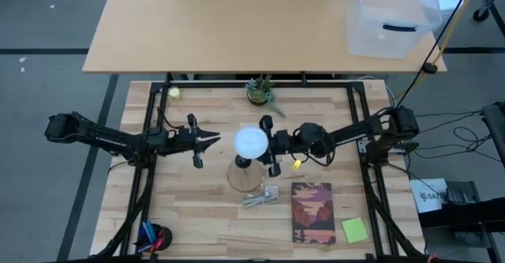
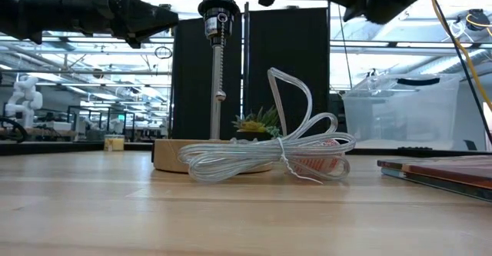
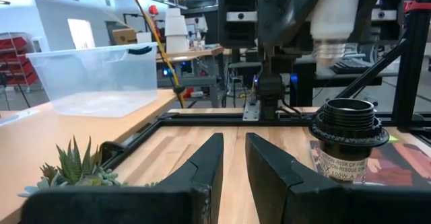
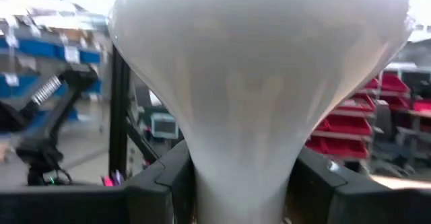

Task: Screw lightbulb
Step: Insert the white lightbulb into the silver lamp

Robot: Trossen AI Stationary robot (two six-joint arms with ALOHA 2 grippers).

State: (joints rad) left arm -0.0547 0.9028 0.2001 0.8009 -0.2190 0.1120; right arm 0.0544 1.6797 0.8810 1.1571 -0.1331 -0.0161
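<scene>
The lightbulb (image 1: 251, 142) is white, with its round globe up and its silvery screw end (image 3: 333, 49) pointing down. It hangs just above the black socket (image 3: 347, 133), clear of it. The socket tops a thin pole on a round wooden base (image 1: 245, 176). My right gripper (image 1: 271, 146) reaches in from the table's right and is shut on the bulb. My left gripper (image 1: 215, 140) waits level, to the left of the lamp. Its fingers (image 3: 209, 173) stand a narrow gap apart with nothing between them. My right gripper pinches the bulb's pale cone neck (image 4: 242, 177) between its two fingers, one on each side. The fingers come nearly level from the table's right. The bulb stands upright in the hold, globe above the fingers, lifted clear over the socket.
A coil of clear cord (image 1: 256, 198) lies in front of the lamp base, beside a book (image 1: 312, 212) and a green note (image 1: 354, 230). A small succulent (image 1: 262, 92) and a yellow-green ball (image 1: 173, 92) sit at the far edge. A clear bin (image 1: 390, 18) stands on the table behind.
</scene>
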